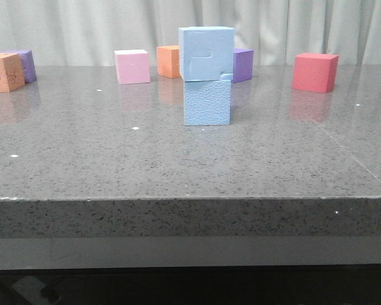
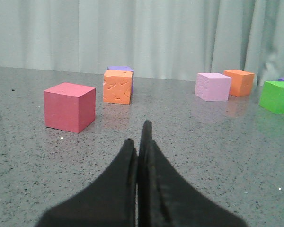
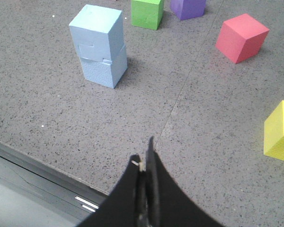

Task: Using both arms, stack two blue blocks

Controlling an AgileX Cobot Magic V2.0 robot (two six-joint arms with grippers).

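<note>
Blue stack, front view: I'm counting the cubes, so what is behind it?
Behind the blue stack, an orange cube shows left and a purple cube right. The right wrist view adds a green cube, hidden from the front.

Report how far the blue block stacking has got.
Done: the upper blue block sits on the lower blue block, slightly offset but squarely resting. In hand: nothing; the left gripper and right gripper are both shut and empty, away from the stack. Left: nothing visible.
</note>
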